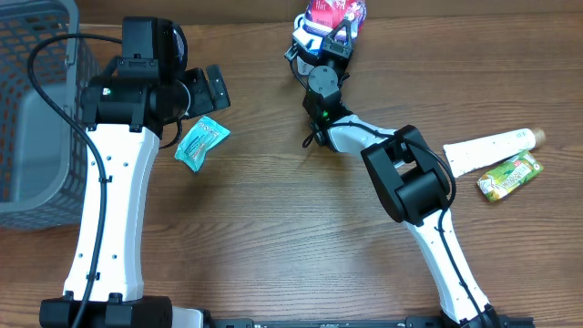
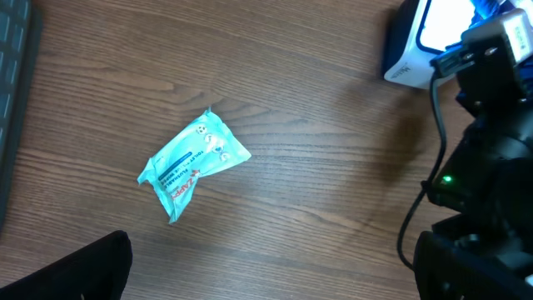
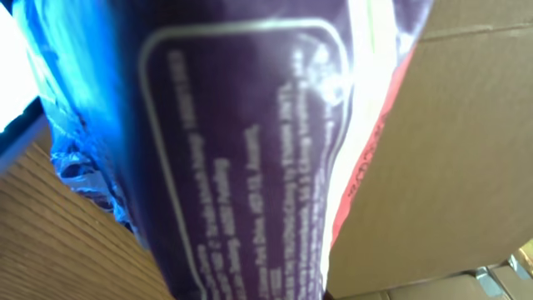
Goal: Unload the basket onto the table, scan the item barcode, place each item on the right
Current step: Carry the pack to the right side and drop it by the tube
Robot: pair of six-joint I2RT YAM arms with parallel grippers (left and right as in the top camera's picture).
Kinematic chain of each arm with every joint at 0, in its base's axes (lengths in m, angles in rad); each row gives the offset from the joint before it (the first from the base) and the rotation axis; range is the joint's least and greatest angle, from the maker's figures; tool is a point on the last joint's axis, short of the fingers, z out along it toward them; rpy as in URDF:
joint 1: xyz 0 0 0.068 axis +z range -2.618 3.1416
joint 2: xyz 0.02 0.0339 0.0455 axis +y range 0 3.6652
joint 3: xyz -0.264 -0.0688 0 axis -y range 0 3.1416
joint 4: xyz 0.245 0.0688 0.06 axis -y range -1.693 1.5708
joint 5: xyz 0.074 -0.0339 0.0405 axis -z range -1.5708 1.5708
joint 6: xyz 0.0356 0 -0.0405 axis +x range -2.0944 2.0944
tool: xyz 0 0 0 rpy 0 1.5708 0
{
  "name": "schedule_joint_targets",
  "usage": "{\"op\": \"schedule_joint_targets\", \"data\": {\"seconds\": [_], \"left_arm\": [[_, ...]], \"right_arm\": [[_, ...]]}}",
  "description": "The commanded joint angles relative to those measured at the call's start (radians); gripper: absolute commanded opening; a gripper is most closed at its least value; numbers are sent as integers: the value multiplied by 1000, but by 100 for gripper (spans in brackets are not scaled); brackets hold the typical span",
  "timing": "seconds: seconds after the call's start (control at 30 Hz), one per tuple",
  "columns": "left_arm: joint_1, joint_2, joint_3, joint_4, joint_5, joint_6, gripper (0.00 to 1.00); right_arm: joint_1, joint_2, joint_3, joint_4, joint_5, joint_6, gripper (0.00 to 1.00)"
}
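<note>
The pouch (image 3: pixel 241 150) fills the right wrist view, pinched in the shut right claw (image 1: pixel 333 38) by the scanner (image 2: pixel 412 46). It looks light, soft and crinkly, so it is best held by an edge. Basket (image 1: pixel 36 109) sits left, tube (image 1: pixel 492 148) and sachet (image 1: pixel 508 177) right, none obstructing. The left claw (image 1: pixel 208 91) hangs wide and empty above a teal packet (image 2: pixel 193 162).

left arm (image 1: pixel 114 210): white links, black joints, black cable (image 1: pixel 41 87) | left gripper (image 1: pixel 207 91): black | right arm (image 1: pixel 442 251): white, black joints, green light (image 1: pixel 322 114)
</note>
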Motion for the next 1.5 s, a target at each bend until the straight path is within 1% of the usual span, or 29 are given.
{"op": "schedule_joint_targets", "data": {"seconds": [0.0,0.17,0.37,0.4,0.47,0.53,0.67,0.73,0.77,0.83,0.87,0.93,0.97,1.0,1.03,1.1,1.2,1.23,1.33,1.47], "left_arm": [[0,6,10,0,4,20,100],[0,6,10,0,4,20,100],[0,6,10,0,4,20,100],[0,6,10,0,4,20,100],[0,6,10,0,4,20,100],[0,6,10,0,4,20,100],[0,6,10,0,4,19,100],[0,6,10,0,4,20,100],[0,6,10,0,4,20,99],[0,6,10,0,4,20,100],[0,6,10,0,4,20,100],[0,6,10,0,5,20,100],[0,6,10,0,5,20,100],[0,6,10,0,4,20,100],[0,6,10,0,4,20,100],[0,6,10,0,4,20,100],[0,6,10,0,4,20,100],[0,6,10,0,4,20,100],[0,6,10,0,4,20,100],[-1,6,10,0,4,20,100]], "right_arm": [[18,-170,35,-26,65,48,4],[46,-315,34,-134,206,148,4],[89,-481,34,-242,427,416,4],[94,-502,34,-254,460,430,4],[105,-546,33,-331,502,426,4],[119,-591,33,-463,517,472,4],[142,-644,33,-765,524,645,4],[145,-650,33,-956,520,742,4],[145,-650,33,-1101,497,811,4],[145,-650,33,-1378,390,949,4],[145,-650,33,-1525,297,1032,4],[145,-650,33,-1708,137,1170,3],[145,-652,33,-1766,79,1220,4],[143,-659,33,-1839,-4,1314,4],[140,-667,33,-1868,-54,1359,4],[137,-698,34,-1925,-237,1419,4],[117,-771,34,-1964,-602,1421,4],[101,-797,34,-1967,-688,1427,4],[24,-874,34,-1976,-844,1531,4],[-156,-956,34,-2041,-1052,1587,4]]}}
